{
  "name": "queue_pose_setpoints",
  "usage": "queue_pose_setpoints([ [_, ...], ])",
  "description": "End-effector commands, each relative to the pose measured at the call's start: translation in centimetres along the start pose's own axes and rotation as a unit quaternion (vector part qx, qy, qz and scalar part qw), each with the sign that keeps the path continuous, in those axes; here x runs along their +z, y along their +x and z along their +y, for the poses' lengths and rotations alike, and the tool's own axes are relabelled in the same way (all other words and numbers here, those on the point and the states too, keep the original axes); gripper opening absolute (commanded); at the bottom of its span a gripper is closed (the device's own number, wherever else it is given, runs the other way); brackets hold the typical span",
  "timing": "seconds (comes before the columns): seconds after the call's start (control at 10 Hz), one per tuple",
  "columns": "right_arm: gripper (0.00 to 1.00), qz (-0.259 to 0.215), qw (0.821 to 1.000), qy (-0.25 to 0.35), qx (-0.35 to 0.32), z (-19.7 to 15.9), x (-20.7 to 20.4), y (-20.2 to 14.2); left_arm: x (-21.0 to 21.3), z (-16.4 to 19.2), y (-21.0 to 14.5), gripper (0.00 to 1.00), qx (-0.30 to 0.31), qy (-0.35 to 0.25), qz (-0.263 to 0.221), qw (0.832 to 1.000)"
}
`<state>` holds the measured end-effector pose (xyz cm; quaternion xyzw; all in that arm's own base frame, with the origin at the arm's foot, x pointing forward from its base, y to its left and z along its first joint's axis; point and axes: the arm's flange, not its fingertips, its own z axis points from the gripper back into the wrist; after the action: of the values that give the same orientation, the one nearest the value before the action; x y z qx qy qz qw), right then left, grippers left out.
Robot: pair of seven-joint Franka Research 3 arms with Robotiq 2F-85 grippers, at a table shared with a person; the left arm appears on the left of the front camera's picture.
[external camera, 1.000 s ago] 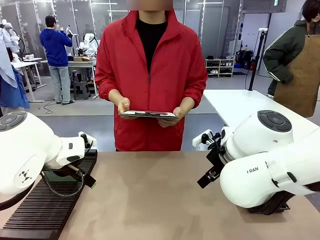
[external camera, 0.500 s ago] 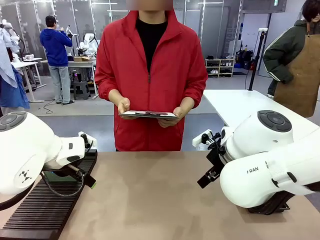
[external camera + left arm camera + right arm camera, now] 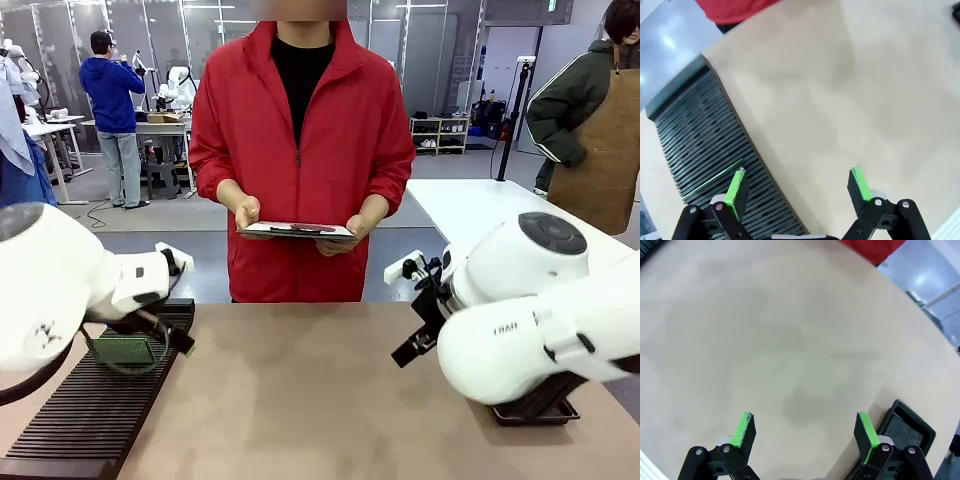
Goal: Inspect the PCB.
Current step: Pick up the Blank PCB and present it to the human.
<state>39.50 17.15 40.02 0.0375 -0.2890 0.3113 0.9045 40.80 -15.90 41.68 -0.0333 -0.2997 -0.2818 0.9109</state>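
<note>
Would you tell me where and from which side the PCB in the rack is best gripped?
Grip the PCB by its top edge, coming straight down from above, with a finger on each flat face. It seems to stand on edge in a slot of the black rack, so the ribs likely block its lower part and sides. The open left gripper hangs close by.

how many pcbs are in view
1: the PCB stands on edge in a slot of the black rack on the robot's left. Others may be hidden behind the left arm.
</note>
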Motion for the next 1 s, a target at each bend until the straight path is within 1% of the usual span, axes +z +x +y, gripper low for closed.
queue_pose_setpoints([
  [0.0,1.0,-0.015,0.996,0.083,-0.029,-3.4,5.6,1.5,6.2,2.1,1.4,1.0,0.042,-0.092,0.012,0.995],
  [0.1,1.0,-0.027,0.988,0.137,-0.057,-4.9,8.1,1.5,9.5,3.5,1.4,1.0,0.081,-0.172,-0.003,0.982],
  [0.2,1.0,-0.046,0.971,0.217,-0.088,-6.6,9.9,0.7,11.8,5.0,0.9,1.0,0.104,-0.23,-0.021,0.967],
  [0.3,1.0,-0.07,0.952,0.27,-0.126,-8.5,11.4,-0.6,13.7,6.5,0.2,1.0,0.133,-0.297,-0.064,0.943],
  [0.4,1.0,-0.1,0.921,0.344,-0.155,-10.0,13.2,-2.3,15.4,8.0,-1.3,1.0,0.166,-0.345,-0.097,0.919],
  [0.5,1.0,-0.125,0.89,0.397,-0.185,-11.5,14.8,-4.8,17.2,9.9,-3.5,1.0,0.199,-0.397,-0.122,0.888],
  [0.6,1.0,-0.131,0.872,0.418,-0.217,-12.8,15.5,-7.3,18.2,11.6,-5.8,1.0,0.228,-0.424,-0.141,0.865],
  [0.7,1.0,-0.134,0.857,0.432,-0.246,-13.8,16.2,-10.2,18.8,13.1,-8.6,1.0,0.264,-0.424,-0.158,0.852],
  [0.8,1.0,-0.148,0.844,0.435,-0.276,-14.5,17.1,-13.3,19.0,14.5,-11.9,1.0,0.305,-0.421,-0.182,0.835],
  [0.9,1.0,-0.155,0.834,0.422,-0.32,-14.8,18.2,-16.9,19.3,15.4,-15.9,1.0,0.356,-0.411,-0.187,0.819],
])
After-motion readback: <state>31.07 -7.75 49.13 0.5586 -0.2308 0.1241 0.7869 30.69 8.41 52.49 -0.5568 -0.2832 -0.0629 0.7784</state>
